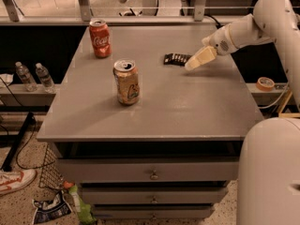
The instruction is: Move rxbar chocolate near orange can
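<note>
The rxbar chocolate (176,59), a small flat dark bar with pale lettering, lies on the grey table top (187,107) toward the back right. The orange can (126,82), pale orange-tan with a silver top, stands upright near the table's middle left, well apart from the bar. My gripper (193,63) reaches in from the right on a white arm and sits low over the table, its tip right at the bar's right end.
A red cola can (100,38) stands at the back left of the table. Drawers (152,172) are under the table top. Two water bottles (35,76) stand on a low shelf at left. A tape roll (265,83) lies at right.
</note>
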You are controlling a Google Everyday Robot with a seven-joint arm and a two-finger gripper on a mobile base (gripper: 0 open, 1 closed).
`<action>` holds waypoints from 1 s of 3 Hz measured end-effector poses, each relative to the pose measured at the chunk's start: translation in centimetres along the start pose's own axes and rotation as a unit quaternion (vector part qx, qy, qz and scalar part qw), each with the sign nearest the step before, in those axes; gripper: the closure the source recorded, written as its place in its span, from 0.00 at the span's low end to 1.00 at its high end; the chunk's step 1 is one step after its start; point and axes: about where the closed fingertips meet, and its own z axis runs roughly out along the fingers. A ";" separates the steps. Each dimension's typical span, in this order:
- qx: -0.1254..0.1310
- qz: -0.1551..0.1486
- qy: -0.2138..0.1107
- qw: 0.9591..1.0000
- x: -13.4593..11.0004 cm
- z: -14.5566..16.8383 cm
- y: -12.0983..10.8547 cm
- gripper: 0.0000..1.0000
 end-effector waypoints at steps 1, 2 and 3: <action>-0.018 0.011 0.010 1.000 0.2 2.0 0.2 0.23; -0.028 0.009 0.012 0.999 0.0 2.7 0.4 0.46; -0.028 0.009 0.012 0.999 -0.1 2.7 0.4 0.69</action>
